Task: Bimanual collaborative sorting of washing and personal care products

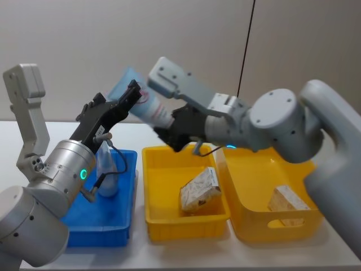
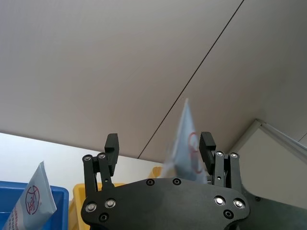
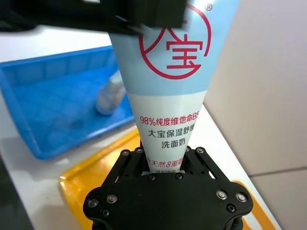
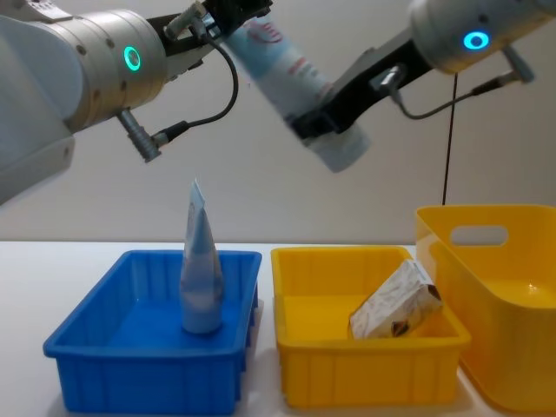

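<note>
Left pincer (image 1: pixel 133 95) sits at the crimped end of the tube (image 1: pixel 141 104), fingers spread, one touching or just beside it, not clenched. Tube is held in air above the blue bin (image 1: pixel 125 226) and yellow bin (image 1: pixel 169 230), long axis running from left pincer down-right to right pincer (image 1: pixel 169 132), which grips its cap end.

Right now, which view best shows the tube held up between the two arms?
The chest view: the raised tube shows whole, slanted from the left claw to the right claw. The head view hides its cap end, the right wrist view shows its print close up, and the left wrist view shows its crimped end.
</note>
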`<state>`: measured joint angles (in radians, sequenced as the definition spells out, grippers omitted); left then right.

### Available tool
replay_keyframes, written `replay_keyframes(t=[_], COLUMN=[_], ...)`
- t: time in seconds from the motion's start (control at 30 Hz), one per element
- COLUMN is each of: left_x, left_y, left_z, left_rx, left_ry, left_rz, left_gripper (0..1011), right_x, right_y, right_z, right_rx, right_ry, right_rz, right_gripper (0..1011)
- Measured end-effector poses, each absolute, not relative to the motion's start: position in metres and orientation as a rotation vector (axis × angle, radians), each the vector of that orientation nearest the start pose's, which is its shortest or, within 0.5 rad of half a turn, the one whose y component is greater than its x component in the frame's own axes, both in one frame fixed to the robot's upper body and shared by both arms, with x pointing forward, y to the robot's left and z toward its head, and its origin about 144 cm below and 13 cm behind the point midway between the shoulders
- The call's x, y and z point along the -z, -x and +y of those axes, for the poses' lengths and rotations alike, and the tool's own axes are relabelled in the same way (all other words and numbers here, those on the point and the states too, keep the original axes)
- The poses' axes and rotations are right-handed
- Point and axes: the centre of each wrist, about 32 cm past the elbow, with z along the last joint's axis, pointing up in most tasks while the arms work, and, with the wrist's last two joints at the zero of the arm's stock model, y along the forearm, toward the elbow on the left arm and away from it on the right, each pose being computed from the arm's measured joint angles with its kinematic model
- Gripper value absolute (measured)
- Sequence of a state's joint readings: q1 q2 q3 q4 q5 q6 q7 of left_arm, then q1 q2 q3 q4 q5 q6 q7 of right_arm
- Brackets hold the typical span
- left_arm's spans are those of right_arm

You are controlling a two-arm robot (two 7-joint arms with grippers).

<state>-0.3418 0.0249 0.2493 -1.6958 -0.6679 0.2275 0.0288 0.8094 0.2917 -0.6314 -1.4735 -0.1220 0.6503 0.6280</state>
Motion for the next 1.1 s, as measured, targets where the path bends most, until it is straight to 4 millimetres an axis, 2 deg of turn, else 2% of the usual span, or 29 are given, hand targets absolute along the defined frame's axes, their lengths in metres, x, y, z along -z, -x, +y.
replay_keyframes(t=[0.63,1.1], left_x=[-1.300,-1.300], left_y=[-0.518,-0.518], left_z=[0.151,0.151], left_rx=[-1.102,-1.101], left_ry=[0.506,0.507], left_rz=[0.308,0.308], left_gripper=[1002,1001], right_x=[-1.383,-1.389], right_y=[-0.572,-0.586], right_z=[-0.199,-0.231], right_rx=[0.986,1.123], right_ry=[0.678,0.816], right_rz=[-0.320,-0.198], right_gripper=[206,195])
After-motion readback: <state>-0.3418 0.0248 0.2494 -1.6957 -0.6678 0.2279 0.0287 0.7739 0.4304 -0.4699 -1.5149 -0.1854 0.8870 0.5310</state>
